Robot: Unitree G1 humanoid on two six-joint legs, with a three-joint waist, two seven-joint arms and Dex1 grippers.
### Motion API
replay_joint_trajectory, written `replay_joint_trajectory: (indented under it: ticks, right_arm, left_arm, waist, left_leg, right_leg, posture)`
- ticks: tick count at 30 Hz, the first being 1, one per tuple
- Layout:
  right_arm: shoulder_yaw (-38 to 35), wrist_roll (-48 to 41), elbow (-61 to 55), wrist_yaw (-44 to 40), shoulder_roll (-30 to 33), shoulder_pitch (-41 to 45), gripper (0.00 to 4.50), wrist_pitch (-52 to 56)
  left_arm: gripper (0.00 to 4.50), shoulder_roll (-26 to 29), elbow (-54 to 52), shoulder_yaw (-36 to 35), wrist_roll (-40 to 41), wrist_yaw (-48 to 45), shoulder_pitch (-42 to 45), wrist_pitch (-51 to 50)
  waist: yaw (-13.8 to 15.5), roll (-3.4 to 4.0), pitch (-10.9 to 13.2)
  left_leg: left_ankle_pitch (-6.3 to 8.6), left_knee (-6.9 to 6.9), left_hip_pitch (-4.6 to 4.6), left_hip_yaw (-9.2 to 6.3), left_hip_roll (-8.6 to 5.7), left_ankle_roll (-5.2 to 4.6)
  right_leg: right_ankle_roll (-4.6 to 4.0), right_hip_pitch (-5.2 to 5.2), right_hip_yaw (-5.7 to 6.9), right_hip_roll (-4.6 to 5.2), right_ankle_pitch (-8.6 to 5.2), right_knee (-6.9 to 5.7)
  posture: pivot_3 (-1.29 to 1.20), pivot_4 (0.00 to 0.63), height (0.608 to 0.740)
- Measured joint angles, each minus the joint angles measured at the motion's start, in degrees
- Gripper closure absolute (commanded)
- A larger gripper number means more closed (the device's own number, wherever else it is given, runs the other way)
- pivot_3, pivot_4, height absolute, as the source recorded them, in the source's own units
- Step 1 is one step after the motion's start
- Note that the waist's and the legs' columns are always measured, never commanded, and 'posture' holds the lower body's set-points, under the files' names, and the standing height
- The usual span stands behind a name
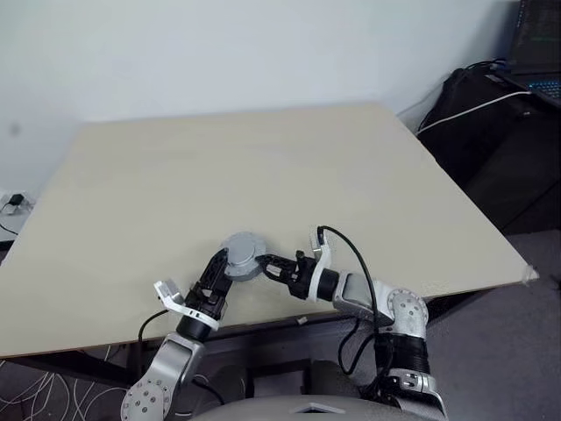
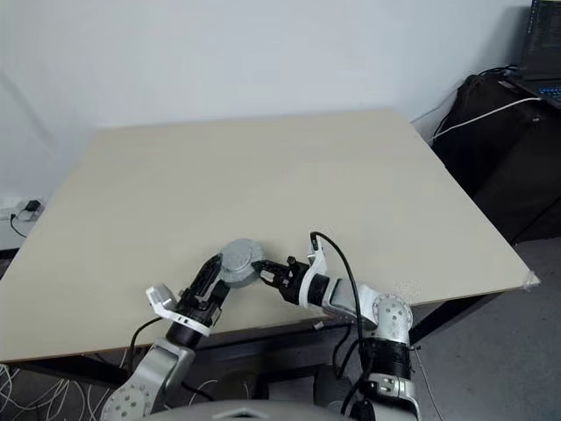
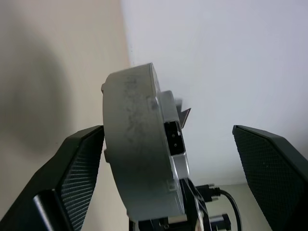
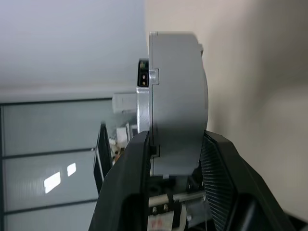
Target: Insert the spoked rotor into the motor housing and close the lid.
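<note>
Nearest the camera, both arms meet over the table's (image 1: 263, 158) near edge, where the grey assembled motor (image 1: 243, 256) is held up just above the surface, lid (image 4: 180, 96) on the housing (image 4: 143, 82). From the left, the left gripper (image 1: 217, 266) reaches in with its jaws spread wide; one finger (image 3: 79, 168) lies close against the motor's lid face, whether touching cannot be told, and the other (image 3: 274, 178) stands well apart from it. To the right, the right gripper (image 1: 273, 267) pinches the motor across its thickness, a finger (image 4: 219, 173) pressed on each flat face. Beyond the motor the tabletop runs bare to its far, left and right edges. Off the far right corner sits dark equipment (image 1: 504, 132) with a white cable (image 1: 473, 107).
</note>
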State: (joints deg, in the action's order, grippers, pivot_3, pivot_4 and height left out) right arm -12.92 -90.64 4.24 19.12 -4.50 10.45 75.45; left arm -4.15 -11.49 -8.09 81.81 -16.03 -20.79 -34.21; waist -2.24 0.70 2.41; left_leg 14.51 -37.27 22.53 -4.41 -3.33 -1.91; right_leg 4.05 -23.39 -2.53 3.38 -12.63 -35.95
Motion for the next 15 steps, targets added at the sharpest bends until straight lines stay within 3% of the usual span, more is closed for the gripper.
replay_joint_trajectory:
  ticks: [8, 11, 15]
  right_arm:
    - [6.9, -3.5, 0.0, 0.8, 0.2, -1.6, 3.28, -2.8]
    - [8.0, -4.5, 0.0, 0.8, 0.4, -1.8, 3.28, -4.0]
    - [9.1, -5.6, 0.0, 0.8, 1.0, -2.0, 3.28, -5.4]
  left_arm:
    - [0.03, 0.2, 1.3, 1.2, 0.8, -0.8, 1.1, -1.5]
    - [0.59, 0.2, 2.1, 1.1, 1.1, -0.8, 1.1, -1.5]
    - [1.90, 0.2, 2.3, 0.9, 1.6, -0.9, 1.1, -1.3]
  waist:
    - [0.1, -0.04, 0.0]
    - [0.1, -0.07, -0.1]
    - [0.1, -0.08, -0.1]
  left_leg:
    - [-0.01, -0.06, 0.00, 0.01, -0.01, -0.02]
    - [-0.02, -0.07, -0.01, 0.01, -0.01, -0.03]
    - [-0.02, -0.07, -0.01, 0.01, -0.01, -0.03]
  right_leg:
    - [0.08, 0.03, -0.02, 0.00, 0.05, 0.01]
    - [0.10, 0.04, -0.02, 0.00, 0.06, 0.01]
    - [0.04, 0.04, -0.03, 0.00, 0.10, 0.01]
  posture:
    - [0.00, 0.000, 0.740]
    - [0.00, 0.000, 0.740]
    - [0.00, 0.000, 0.740]
